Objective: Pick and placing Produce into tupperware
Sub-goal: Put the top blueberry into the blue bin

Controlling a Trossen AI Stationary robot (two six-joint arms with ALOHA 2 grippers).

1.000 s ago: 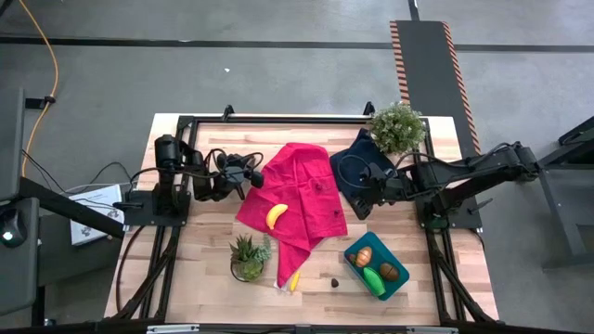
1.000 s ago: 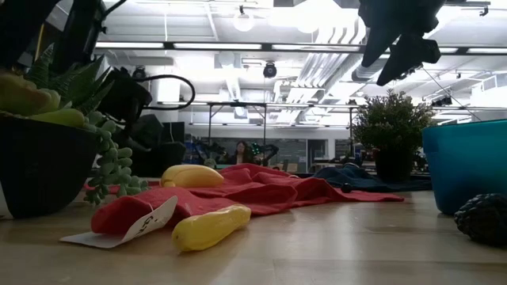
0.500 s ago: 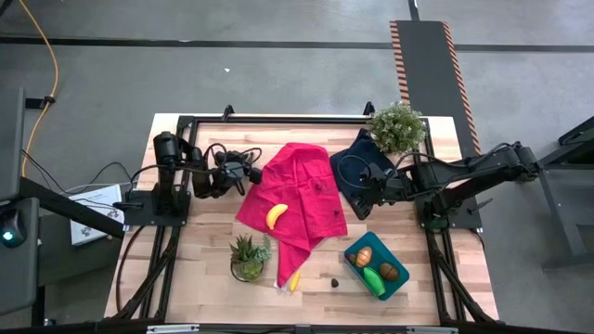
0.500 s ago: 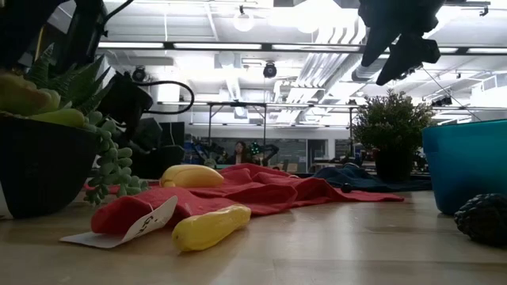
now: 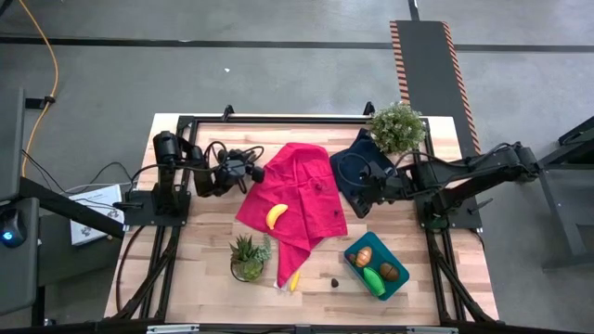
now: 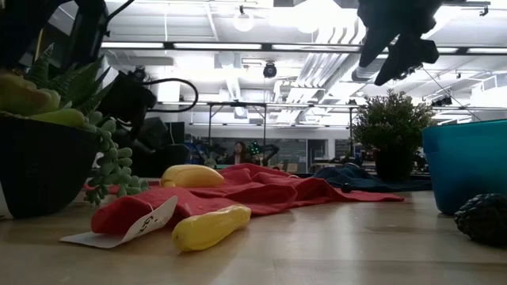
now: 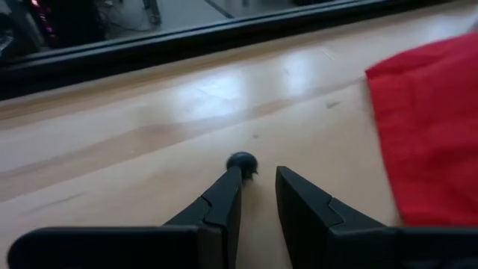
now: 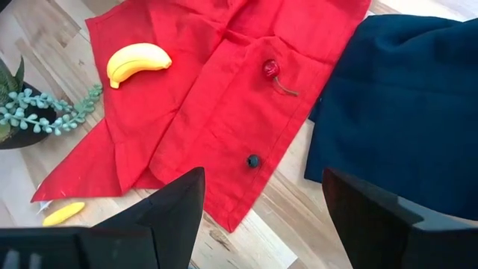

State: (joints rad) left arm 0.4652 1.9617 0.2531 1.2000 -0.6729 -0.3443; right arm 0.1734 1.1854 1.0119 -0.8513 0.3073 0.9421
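Note:
The teal tupperware [image 5: 376, 264] stands near the table's front right and holds an orange, a green and a brown piece. One yellow banana [image 5: 275, 215] lies on the red cloth [image 5: 295, 199]. A second banana [image 5: 294, 280] lies at the cloth's near tip. My left gripper [image 7: 258, 179] is low over bare wood by the cloth's left edge, its fingers a narrow gap apart with nothing between them. A small dark ball [image 7: 241, 161] lies at one fingertip. My right gripper [image 8: 261, 202] hangs partly open above the navy cloth [image 5: 357, 172]. My left gripper slants down toward the table. The small dark ball [image 7: 243, 159] sits on the wood right at the tip of one finger [image 7: 224, 198]. I cannot tell whether that finger touches it.
A succulent pot [image 5: 249, 258] stands near the front left, and a leafy plant [image 5: 397, 127] at the far right corner. On the red cloth lie a red cherry-like piece [image 8: 270, 69] and a dark ball [image 8: 254, 161]. A dark lump [image 5: 334, 278] lies left of the tupperware.

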